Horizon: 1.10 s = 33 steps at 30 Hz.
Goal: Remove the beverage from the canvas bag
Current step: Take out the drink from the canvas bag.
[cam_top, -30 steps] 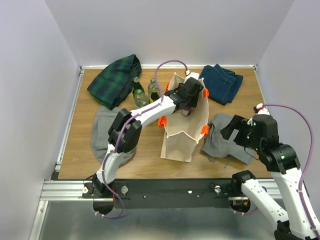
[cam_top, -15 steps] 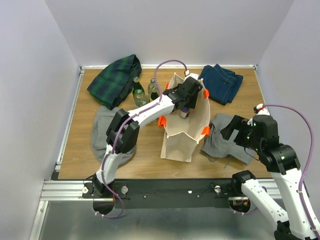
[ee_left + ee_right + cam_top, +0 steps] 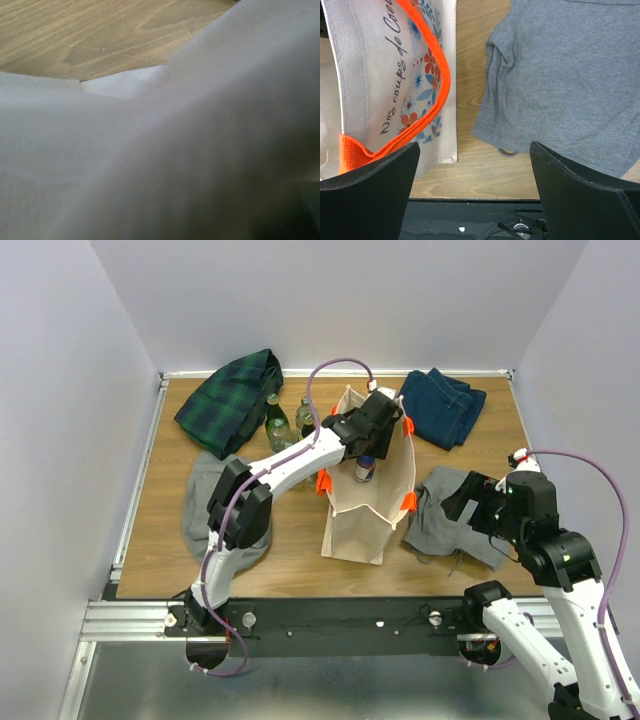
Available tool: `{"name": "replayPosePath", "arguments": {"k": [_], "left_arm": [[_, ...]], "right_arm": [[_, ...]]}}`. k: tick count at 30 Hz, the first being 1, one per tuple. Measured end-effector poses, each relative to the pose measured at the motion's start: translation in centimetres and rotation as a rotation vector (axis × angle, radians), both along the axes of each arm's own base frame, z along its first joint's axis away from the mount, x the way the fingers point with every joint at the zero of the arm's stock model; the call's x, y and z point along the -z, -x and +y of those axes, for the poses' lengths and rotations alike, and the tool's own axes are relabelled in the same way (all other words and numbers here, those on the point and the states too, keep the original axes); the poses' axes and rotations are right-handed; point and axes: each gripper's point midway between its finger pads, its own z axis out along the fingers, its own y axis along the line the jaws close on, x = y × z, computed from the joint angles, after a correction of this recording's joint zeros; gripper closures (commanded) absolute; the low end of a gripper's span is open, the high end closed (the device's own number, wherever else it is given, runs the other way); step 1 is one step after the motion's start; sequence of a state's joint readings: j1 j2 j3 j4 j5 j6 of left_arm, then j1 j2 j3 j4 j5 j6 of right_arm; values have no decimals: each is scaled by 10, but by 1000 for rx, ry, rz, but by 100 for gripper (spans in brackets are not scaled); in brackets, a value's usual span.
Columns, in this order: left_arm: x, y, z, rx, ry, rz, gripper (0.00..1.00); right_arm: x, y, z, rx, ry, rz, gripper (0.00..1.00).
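Beige canvas bag (image 3: pixel 365 525), beverage (image 3: pixel 363 473) at its mouth in grip of left hand (image 3: pixel 367 454); right hand (image 3: pixel 475 145) agape, empty.

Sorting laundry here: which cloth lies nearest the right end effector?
The grey shirt right of the bag; the plaid, the denim and the other grey cloth lie farther left or back.

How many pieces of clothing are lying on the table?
4: a plaid cloth back left, jeans back right, a grey cloth left of the bag, and a grey shirt right of it. The bag's inside is partly hidden.
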State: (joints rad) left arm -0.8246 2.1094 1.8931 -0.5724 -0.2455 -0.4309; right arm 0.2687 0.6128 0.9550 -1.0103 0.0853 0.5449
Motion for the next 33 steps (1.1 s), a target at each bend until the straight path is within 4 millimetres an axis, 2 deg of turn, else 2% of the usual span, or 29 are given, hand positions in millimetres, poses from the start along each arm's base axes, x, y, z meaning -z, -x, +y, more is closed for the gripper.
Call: {"name": "replayPosePath", "arguments": {"k": [8,17,23,33], "left_arm": [[-21,12,10,13,25,-15,100],[-21,25,17,32,39,-3,100],[-28,29,15,54,57,0,100],[-53,37,9,117,99,-11,100]], "right_arm": [[0,0,0,0,-1,-2,0],[-1,-1,0,0,-2,-8,0],[0,-1,0,0,-2,-8,0],[0,-1,0,0,-2,-9,0]]}}
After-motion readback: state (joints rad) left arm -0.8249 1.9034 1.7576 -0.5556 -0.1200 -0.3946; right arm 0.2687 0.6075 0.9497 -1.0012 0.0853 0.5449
